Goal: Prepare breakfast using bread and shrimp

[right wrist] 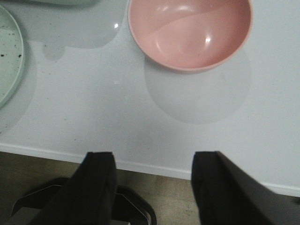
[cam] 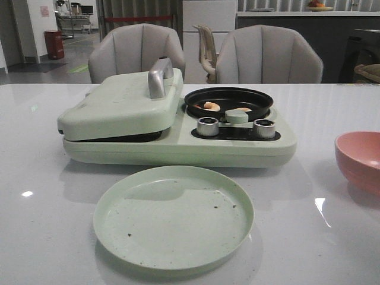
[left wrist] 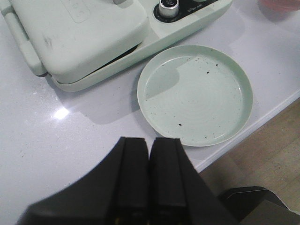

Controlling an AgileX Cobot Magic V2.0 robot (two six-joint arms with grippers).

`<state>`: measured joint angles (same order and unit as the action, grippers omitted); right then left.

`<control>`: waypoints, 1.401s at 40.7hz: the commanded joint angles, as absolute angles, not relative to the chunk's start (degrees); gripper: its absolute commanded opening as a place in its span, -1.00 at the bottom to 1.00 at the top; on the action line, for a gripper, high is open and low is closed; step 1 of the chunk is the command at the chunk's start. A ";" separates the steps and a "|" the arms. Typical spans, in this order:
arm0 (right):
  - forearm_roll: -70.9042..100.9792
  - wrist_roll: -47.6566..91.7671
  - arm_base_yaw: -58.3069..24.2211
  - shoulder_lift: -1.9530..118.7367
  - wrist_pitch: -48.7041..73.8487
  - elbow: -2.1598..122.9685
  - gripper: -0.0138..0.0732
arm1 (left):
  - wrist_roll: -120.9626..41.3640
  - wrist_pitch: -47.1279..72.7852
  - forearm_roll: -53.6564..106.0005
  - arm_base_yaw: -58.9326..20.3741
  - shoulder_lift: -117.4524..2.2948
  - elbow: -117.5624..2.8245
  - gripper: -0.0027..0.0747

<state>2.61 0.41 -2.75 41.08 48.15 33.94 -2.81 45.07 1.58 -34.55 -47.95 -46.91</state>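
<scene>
Shrimp (cam: 211, 106) in pan (cam: 228, 98), frame centre; lid (cam: 119, 104) shut. Left claw (left wrist: 150, 154) closed, empty; right claw (right wrist: 152, 164) open. Best lift lid handle (cam: 159, 76) squarely, slowly.

Glossy white table (cam: 47, 237), matt pale-green plastic plate (cam: 119, 231), shiny metal knobs (cam: 208, 126), smooth pink bowl (right wrist: 187, 33).

White table (cam: 47, 178) with cooker (cam: 178, 127), green plate (cam: 173, 217), pink bowl (cam: 361, 159)
</scene>
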 commanded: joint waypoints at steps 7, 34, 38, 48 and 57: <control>2.59 1.01 -2.86 38.34 45.58 34.85 -0.42 | -2.34 41.35 1.99 -35.00 -47.40 -48.40 -0.67; 2.84 1.01 -2.86 38.34 45.46 34.85 -0.58 | -2.34 41.55 1.99 -35.00 -47.40 -48.40 -0.67; 2.84 1.01 -2.86 38.34 45.46 34.85 -0.58 | -2.34 41.29 1.99 -35.00 -47.40 -48.26 -0.67; 2.84 1.01 -2.86 38.34 45.46 34.85 -0.58 | -2.34 38.94 0.82 -27.70 -41.77 -46.47 -0.67; 2.84 1.01 -2.86 38.34 45.46 34.85 -0.58 | -2.34 30.23 0.99 -18.78 -33.52 -39.34 -0.67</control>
<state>2.68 0.44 -2.75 38.59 48.48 33.21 -2.81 38.63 0.47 -21.21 -36.10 -40.52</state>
